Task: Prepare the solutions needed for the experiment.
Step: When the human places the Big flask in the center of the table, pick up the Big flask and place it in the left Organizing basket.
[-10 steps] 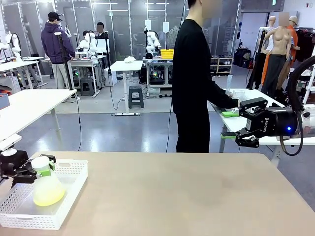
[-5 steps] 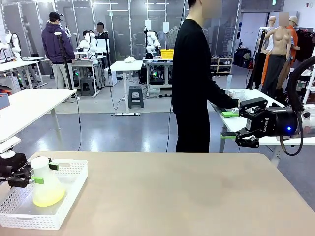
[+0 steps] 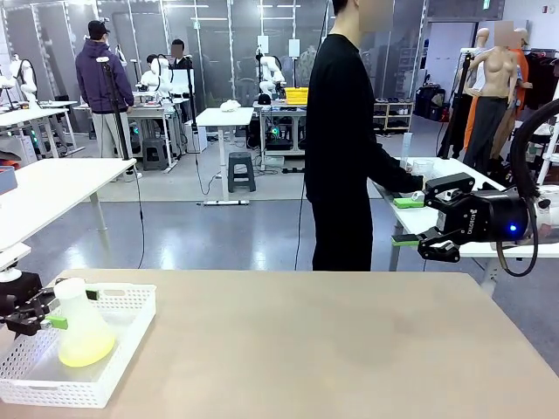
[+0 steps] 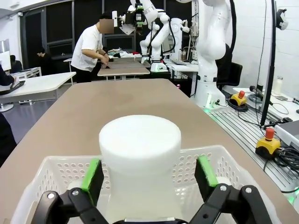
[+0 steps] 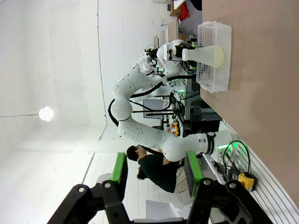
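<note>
Watching the front view, I am seeing the left gripper (image 3: 51, 311) at the neck of the conical flask (image 3: 80, 325), which is standing in the white basket (image 3: 131, 336) with the pale yellow solution (image 3: 86, 351) pooled low. The right gripper (image 3: 417, 220) is hanging spread, holding nothing. Checking the left wrist view, the green pads (image 4: 93, 173) are flanking the neck with gaps. I am judging an off-centre squeeze could tip it.

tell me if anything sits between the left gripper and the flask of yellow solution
Nothing visible does. The left gripper is open with a green pad on each side of the flask neck, and the gaps are clear. The flask stands in the white basket.
</note>
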